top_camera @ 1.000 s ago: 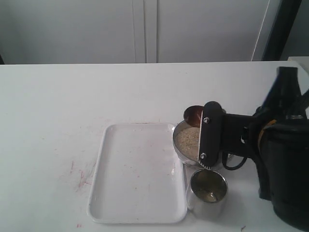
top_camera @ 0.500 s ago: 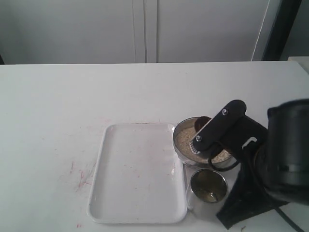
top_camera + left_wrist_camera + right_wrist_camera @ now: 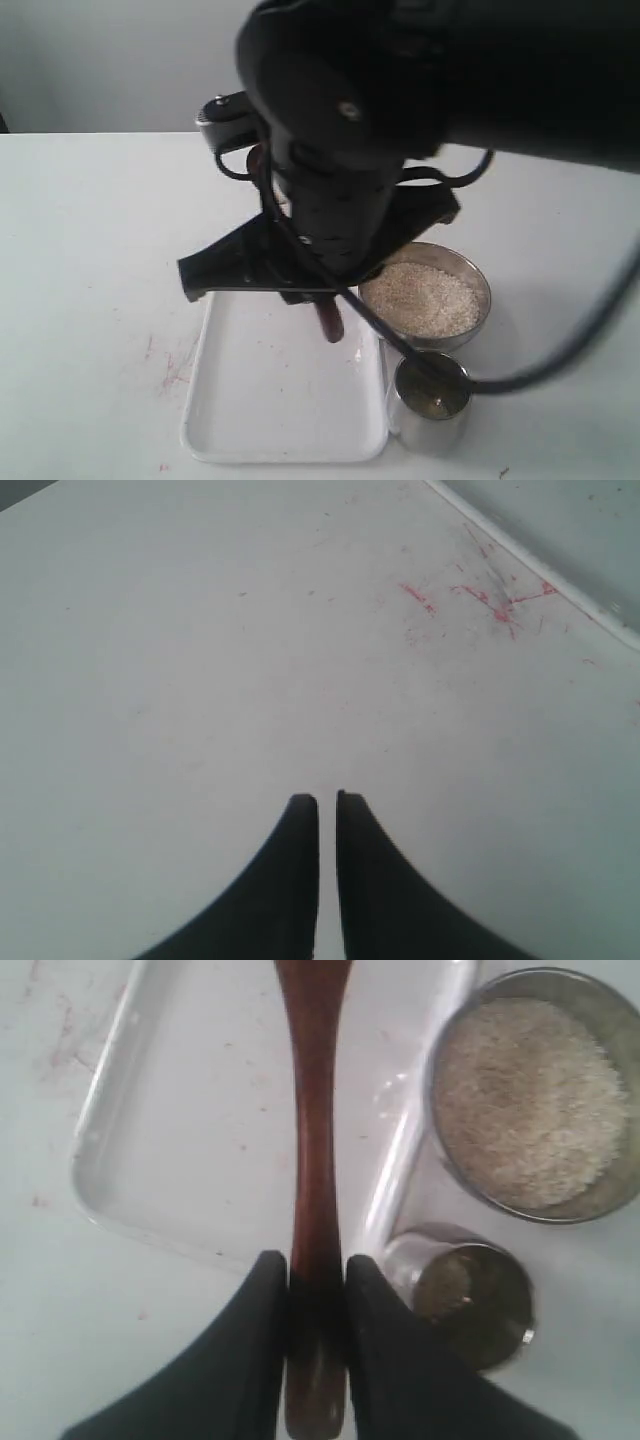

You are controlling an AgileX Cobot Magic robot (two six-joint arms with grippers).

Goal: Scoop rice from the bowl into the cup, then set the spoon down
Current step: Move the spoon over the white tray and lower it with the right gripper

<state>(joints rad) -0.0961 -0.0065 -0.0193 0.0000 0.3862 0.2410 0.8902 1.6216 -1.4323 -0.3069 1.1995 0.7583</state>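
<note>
The right gripper (image 3: 317, 1265) is shut on the handle of the dark reddish-brown wooden spoon (image 3: 312, 1130), which it holds above the white tray (image 3: 190, 1130). The spoon's head is partly hidden behind the gripper. In the exterior view the right arm is a large black mass, and one spoon end (image 3: 330, 322) pokes out below it. The steel bowl (image 3: 478, 272) holds rice (image 3: 425, 298) and stands right of the tray. The steel cup (image 3: 432, 400) stands just in front of the bowl; what is in it is unclear. The left gripper (image 3: 327, 798) is slightly open, holds nothing and hangs over bare table.
The white tray (image 3: 280, 400) lies left of the bowl and cup, with nothing on it. Red marks (image 3: 170, 365) stain the table left of the tray. The raised right arm blocks much of the exterior view. The left arm does not show there.
The right arm has lifted from the bowl and swung left, close to the camera, carrying the spoon over the tray. The bowl's rice now shows in full.
</note>
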